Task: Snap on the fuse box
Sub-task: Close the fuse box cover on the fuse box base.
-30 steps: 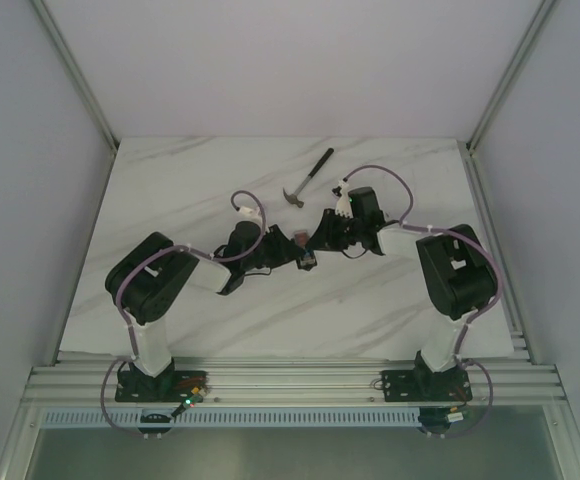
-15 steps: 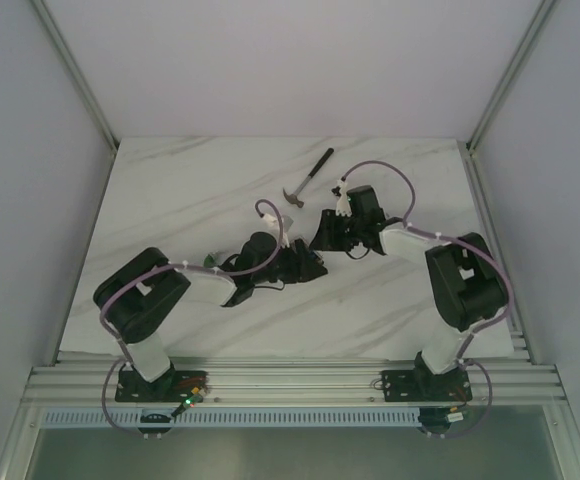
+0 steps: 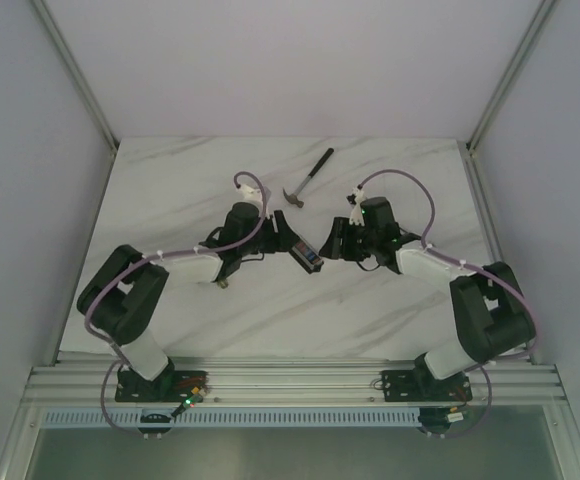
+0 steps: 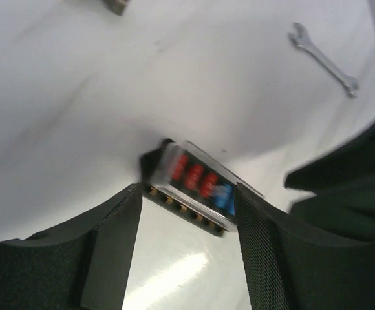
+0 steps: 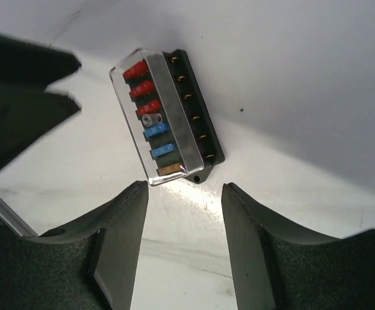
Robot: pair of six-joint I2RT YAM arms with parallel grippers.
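The fuse box [image 3: 311,259] is a small black block with a clear cover over red and blue fuses. It lies on the marble table [image 3: 170,200] between my two grippers. In the left wrist view the fuse box [image 4: 194,187] sits just beyond my left gripper [image 4: 187,194], whose fingers [image 4: 113,245] are partly open and hold nothing. In the right wrist view the fuse box [image 5: 168,119] lies just past my right gripper [image 5: 184,188], which is open and empty. From above, the left gripper [image 3: 292,243] and the right gripper [image 3: 335,243] face each other across the box.
A hammer [image 3: 308,178] lies on the table behind the grippers. A silver wrench [image 4: 323,59] lies on the table farther off in the left wrist view. A small dark part [image 4: 116,5] shows at that view's top edge.
The left arm's wrist has moved back a little to the left after reaching right. The right arm's elbow has moved right and its gripper has drawn slightly back. The fuse box stays on the table between them.
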